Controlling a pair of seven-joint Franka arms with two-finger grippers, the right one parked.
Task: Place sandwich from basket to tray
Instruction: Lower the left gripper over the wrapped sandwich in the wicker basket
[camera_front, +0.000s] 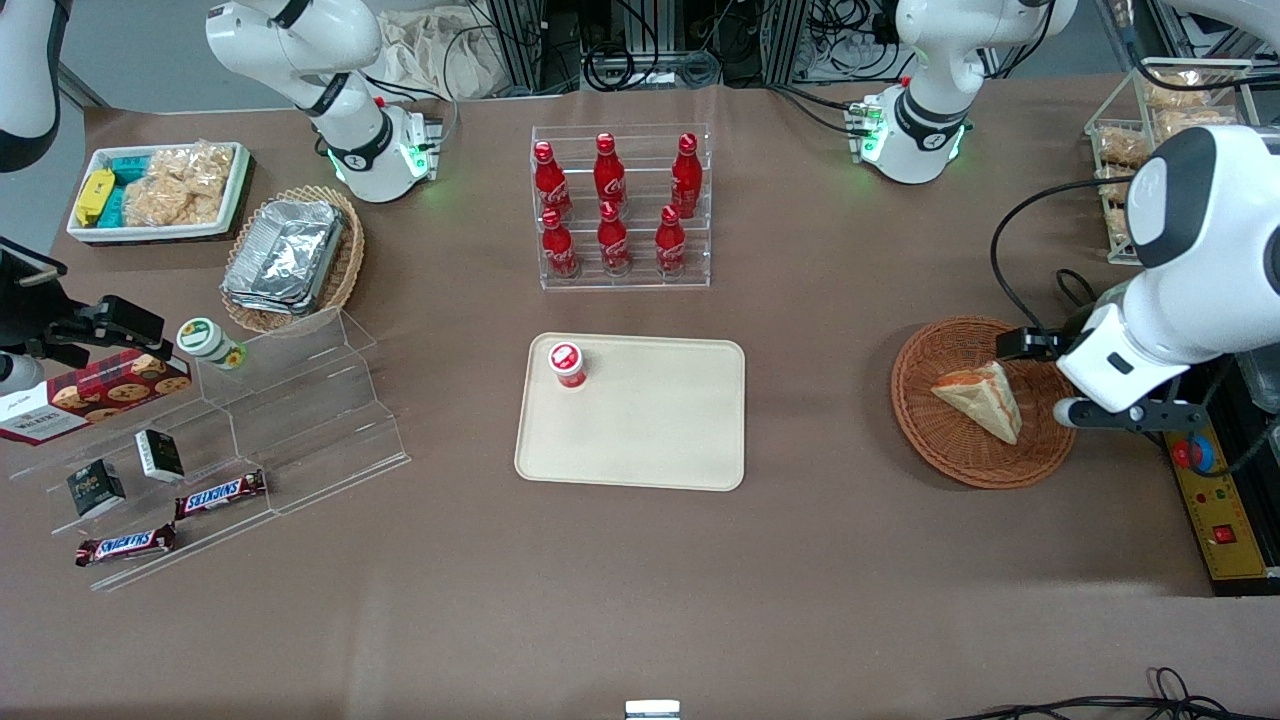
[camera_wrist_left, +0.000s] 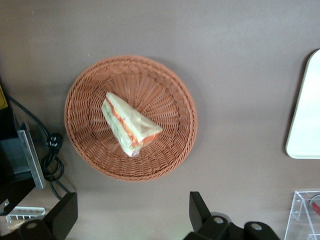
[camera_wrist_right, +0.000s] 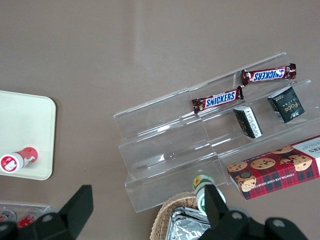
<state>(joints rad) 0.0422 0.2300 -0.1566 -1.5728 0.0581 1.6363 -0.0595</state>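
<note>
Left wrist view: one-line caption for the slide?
Open tool above the table beside the round wicker basket, sandwich lying in the basket, beige tray empty at this end.

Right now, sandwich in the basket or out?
In. The sandwich lies inside the basket; the open gripper hovers above, not touching.

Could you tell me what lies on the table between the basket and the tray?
Nothing: the front view shows only bare brown tabletop between the basket and the tray. The open gripper hovers above the basket.
</note>
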